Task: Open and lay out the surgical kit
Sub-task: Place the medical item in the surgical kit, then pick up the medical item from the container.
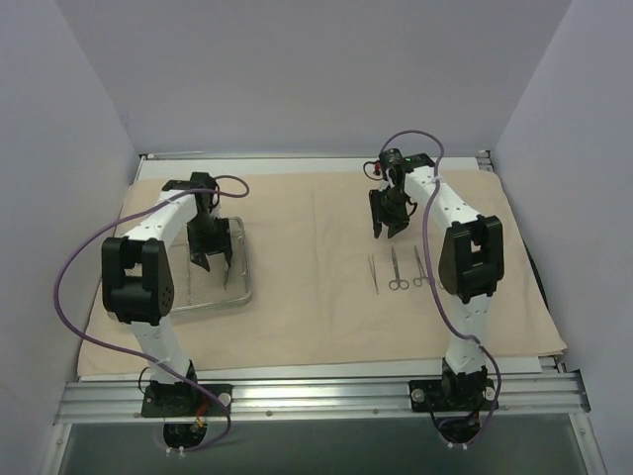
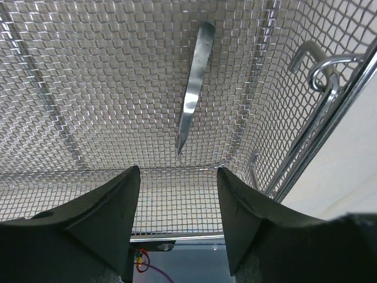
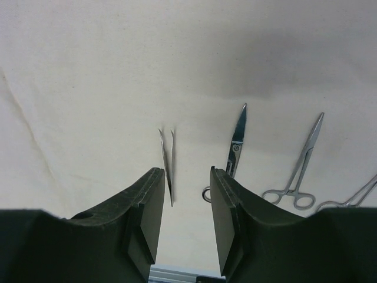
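Cloth: A large beige cloth wrap (image 1: 316,327) is spread open and flat over the table, and everything else is laid on it.

Tray: A shallow rectangular silver wire-mesh tray (image 1: 213,305) is set on the left part of the cloth, close to the left arm.

Tray contents: One thin, flat silver pointed instrument (image 2: 193,94) is seen lying on the mesh floor, its tip turned toward the wrist camera.

Left claw: The left gripper (image 2: 177,194) is moving down above the tray. Its fingers are parted fairly wide and nothing is clasped between them. The instrument's tip is seen just beyond the gap, untouched.

Laid-out row: On the right part of the cloth, slim silver tweezers (image 3: 168,162), silver scissors (image 3: 235,138) with ring handles and slender silver ring-handled forceps (image 3: 303,168) are set side by side, roughly parallel and apart from one another. A further ring-handled piece is cut off by the wrist picture's right edge.

Right claw: The right gripper (image 3: 187,183) is held above the cloth, just beyond the row. A moderate gap is kept between its fingers and nothing is gripped. The tweezers are seen through that gap, lying on the cloth.
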`<action>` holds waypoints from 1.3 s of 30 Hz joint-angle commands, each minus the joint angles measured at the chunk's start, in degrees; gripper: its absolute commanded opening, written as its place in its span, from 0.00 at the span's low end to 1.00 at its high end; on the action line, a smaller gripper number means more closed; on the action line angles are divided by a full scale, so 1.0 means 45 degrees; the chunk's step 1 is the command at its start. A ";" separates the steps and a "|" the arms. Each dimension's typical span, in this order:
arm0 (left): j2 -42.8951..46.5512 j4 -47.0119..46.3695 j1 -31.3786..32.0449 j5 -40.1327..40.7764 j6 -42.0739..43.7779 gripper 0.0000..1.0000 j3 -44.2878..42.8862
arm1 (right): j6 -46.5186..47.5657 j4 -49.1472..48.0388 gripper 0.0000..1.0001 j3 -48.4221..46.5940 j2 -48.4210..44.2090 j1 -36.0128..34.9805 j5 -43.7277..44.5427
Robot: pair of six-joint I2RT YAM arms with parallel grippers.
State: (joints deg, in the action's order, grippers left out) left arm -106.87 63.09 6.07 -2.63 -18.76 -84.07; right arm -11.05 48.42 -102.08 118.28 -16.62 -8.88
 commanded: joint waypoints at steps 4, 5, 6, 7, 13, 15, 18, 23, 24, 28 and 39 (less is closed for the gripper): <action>-0.0391 0.0180 0.0898 0.1092 -0.0517 0.63 0.0401 | 0.0287 0.0723 0.36 -0.0030 -0.1186 0.0022 -0.0564; -0.0392 0.0083 0.0918 0.1228 -0.0556 0.62 0.0479 | 0.0287 0.0704 0.36 -0.0010 -0.1206 0.0022 -0.0584; -0.0373 -0.0015 0.0956 0.1442 -0.0576 0.62 0.0692 | 0.0287 0.0723 0.36 0.0028 -0.1303 0.0022 -0.0584; -0.0353 -0.0093 0.0957 0.1522 -0.0576 0.61 0.0830 | 0.0307 0.0723 0.36 0.0048 -0.1362 0.0022 -0.0584; -0.0294 -0.0621 0.0996 0.1757 -0.0869 0.57 0.1455 | 0.0365 0.0704 0.36 0.0166 -0.1577 0.0022 -0.0623; -0.0391 -0.0738 0.1035 0.1816 -0.0908 0.55 0.1476 | 0.0385 0.0723 0.36 0.0146 -0.1558 0.0022 -0.0681; -0.0509 -0.1012 0.1074 0.1835 -0.0986 0.51 0.1612 | 0.0385 0.0743 0.36 0.0049 -0.1480 0.0022 -0.0799; -0.0743 -0.1499 0.1074 0.1894 -0.1084 0.39 0.1788 | 0.0385 0.0743 0.36 -0.0088 -0.1440 0.0022 -0.0896; -0.0782 -0.1578 0.1074 0.1836 -0.1103 0.38 0.1827 | 0.0385 0.0782 0.36 -0.0088 -0.1460 0.0041 -0.0916; -0.1036 -0.1832 0.1074 0.1816 -0.1143 0.33 0.1886 | 0.0366 0.0802 0.36 -0.0049 -0.1499 0.0002 -0.0897; 0.1070 -0.0468 0.0567 0.1231 -0.0656 0.02 0.1516 | 0.0307 0.0919 0.36 -0.0849 -0.1480 -0.0017 -0.0779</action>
State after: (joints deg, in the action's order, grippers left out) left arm -108.31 58.13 10.17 3.70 -23.05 -75.59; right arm -10.15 49.91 -102.61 114.39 -16.23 -12.47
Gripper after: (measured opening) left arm 0.063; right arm 0.361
